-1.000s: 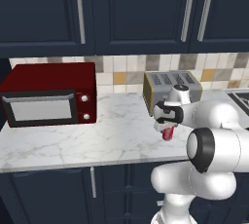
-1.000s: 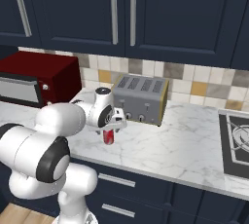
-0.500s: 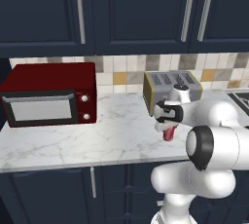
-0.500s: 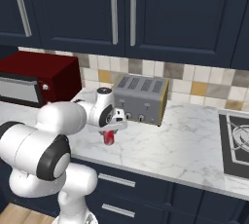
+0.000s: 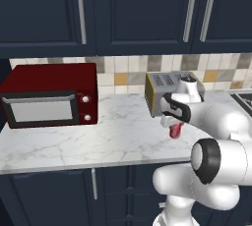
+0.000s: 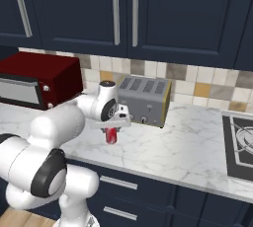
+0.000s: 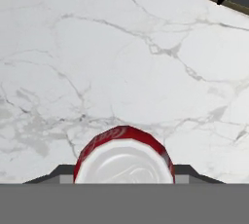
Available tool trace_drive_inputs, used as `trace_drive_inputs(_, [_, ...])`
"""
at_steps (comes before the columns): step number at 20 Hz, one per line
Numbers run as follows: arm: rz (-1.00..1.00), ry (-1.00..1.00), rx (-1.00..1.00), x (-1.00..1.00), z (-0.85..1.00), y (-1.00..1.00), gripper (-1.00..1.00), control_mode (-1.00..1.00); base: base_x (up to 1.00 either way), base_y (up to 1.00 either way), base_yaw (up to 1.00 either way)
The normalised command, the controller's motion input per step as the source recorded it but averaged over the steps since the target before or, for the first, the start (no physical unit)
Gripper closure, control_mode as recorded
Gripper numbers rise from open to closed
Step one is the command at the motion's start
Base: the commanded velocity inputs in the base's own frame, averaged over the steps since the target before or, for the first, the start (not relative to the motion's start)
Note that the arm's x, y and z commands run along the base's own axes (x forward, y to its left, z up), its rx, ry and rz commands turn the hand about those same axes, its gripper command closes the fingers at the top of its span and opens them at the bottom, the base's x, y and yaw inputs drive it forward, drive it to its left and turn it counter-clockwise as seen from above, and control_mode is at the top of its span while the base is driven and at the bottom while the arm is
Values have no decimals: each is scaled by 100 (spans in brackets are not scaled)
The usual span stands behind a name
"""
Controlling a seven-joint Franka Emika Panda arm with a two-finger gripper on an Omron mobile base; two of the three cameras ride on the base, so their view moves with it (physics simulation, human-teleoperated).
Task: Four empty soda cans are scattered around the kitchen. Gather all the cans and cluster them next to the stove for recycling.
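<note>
My hand (image 6: 112,131) is clamped on the small red soda can with a silvery top (image 6: 112,135), one finger (image 7: 53,173) pressed against each side of it. The can is held upright a little above the white marble counter (image 6: 183,147), just in front of the grey steel toaster (image 6: 144,100) and well to the right of the boxy red microwave (image 5: 51,95). The black gas stove (image 6: 240,144) lies far off along the counter — a long carry. My grip sits high, near the can's rim, so a quick swing could tip the can or let it slip out. Lifting too low could knock it against the toaster — I judge a straight rise safer.
</note>
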Motion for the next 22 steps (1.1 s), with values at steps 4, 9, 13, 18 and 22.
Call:
trace_drive_inputs(4, [-6, 2, 0, -23, 30, -7, 100, -100, 0, 0, 0])
trace_drive_inputs(9, [-5, 3, 0, -22, 17, -5, 100, -100, 0, 0, 0])
trace_drive_inputs(13, [-7, 6, 0, -21, 12, -1, 100, -100, 0, 0, 0])
trace_drive_inputs(18, [-9, 4, 0, -16, 7, 0, 100, -100, 0, 0, 0])
trace_drive_inputs(22, [-1, -1, 0, 0, 0, 0, 100, -100, 0, 0, 0])
